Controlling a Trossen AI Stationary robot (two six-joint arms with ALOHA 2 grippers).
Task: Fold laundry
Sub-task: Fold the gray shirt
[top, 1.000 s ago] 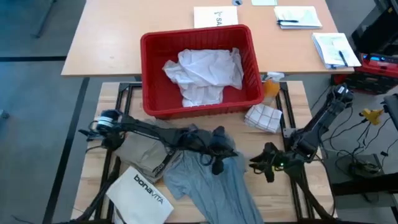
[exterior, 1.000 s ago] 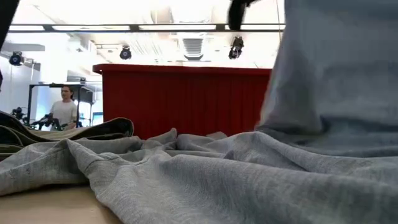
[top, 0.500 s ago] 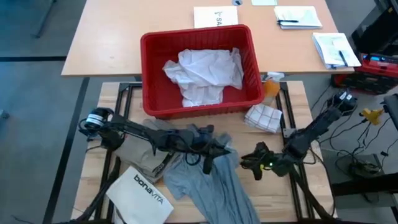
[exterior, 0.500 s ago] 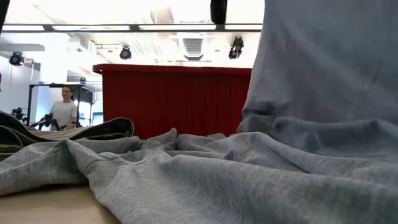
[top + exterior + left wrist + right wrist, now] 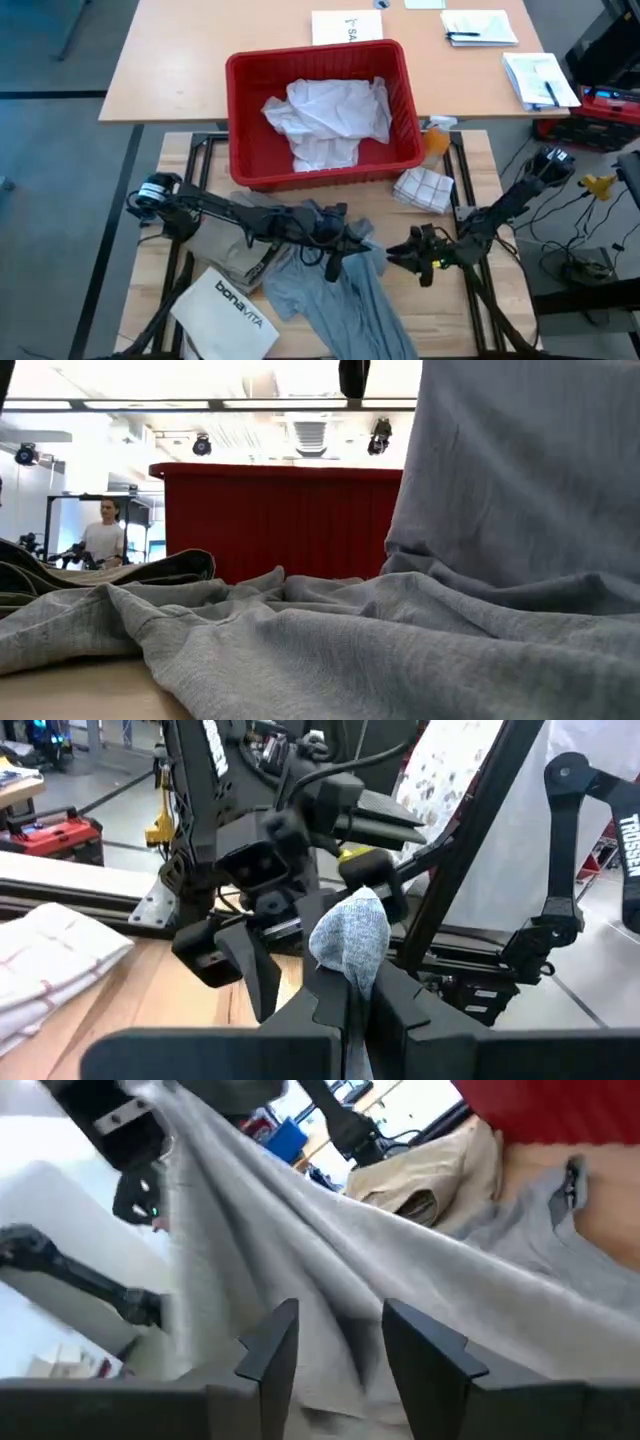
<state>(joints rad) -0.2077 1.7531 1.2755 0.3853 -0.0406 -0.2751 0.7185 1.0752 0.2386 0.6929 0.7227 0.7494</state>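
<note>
A long wooden desk (image 5: pixel 190 60) with papers (image 5: pixel 480 27) stands behind the work table (image 5: pixel 160 290) on a grey floor (image 5: pixel 50 200). Bright ceiling lights (image 5: pixel 130 404) glow overhead, and a person (image 5: pixel 103 540) stands far back.

"bonavita" on white bag (image 5: pixel 226 311); "TROSSEN" on arm link (image 5: pixel 628 845); sheet (image 5: pixel 346 26) reads "SA", rest cut off.

Three soft garments are out: one grey cotton T-shirt (image 5: pixel 345 290), one khaki-tan piece (image 5: pixel 225 245) and one crumpled white shirt (image 5: pixel 325 120). One red ribbed plastic basket (image 5: pixel 240 120) sits on the table, with one stiff white bag printed "bonavita" (image 5: pixel 225 312) and one folded checked white cloth (image 5: pixel 425 188). Two dark robot arms work here. One person (image 5: pixel 102 543) stands in the background.
</note>
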